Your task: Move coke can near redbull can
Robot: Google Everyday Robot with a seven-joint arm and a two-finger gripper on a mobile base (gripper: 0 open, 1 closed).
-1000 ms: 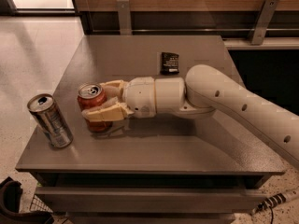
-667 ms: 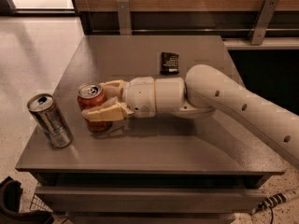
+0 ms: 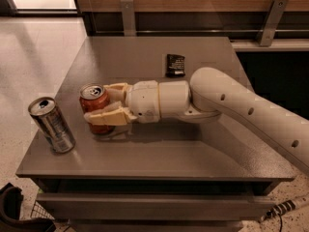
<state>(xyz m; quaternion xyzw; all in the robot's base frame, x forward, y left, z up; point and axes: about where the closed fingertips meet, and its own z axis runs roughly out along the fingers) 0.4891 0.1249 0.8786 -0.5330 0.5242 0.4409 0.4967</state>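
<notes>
The coke can [image 3: 95,105] is red with a silver top and stands upright on the grey table [image 3: 159,153], left of centre. My gripper [image 3: 101,102] reaches in from the right, and its cream fingers [image 3: 107,116] sit on both sides of the coke can, opening around it. The redbull can [image 3: 51,124] is slim and silver with blue patches. It stands near the table's front left corner, a short gap to the left of the coke can.
A small black packet [image 3: 175,65] lies on the table behind the arm. The white arm [image 3: 241,110] crosses the right half of the table. A wooden wall with metal brackets [image 3: 128,14] runs behind the table. Floor lies to the left.
</notes>
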